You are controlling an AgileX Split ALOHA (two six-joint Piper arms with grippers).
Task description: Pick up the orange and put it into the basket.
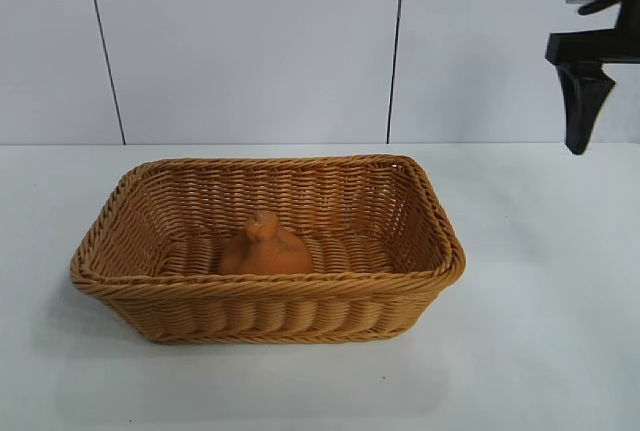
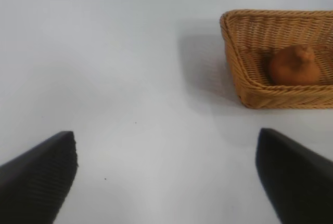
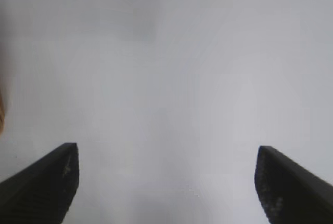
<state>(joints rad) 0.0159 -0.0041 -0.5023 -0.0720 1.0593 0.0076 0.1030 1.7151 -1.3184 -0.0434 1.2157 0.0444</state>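
The right gripper (image 3: 166,182) hangs empty with jaws spread over bare table (image 3: 171,68); the exterior view shows only one finger (image 1: 583,106), high and right of the basket (image 1: 110,271). Unseen there, the parked left gripper (image 2: 166,177) is also released. The orange (image 1: 264,246) sits inside the basket.

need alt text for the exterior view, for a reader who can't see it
A knobby dull orange fruit sits inside a tan woven wicker basket on a white table. The right arm's black gripper hangs open and empty at upper right, clear of the basket.
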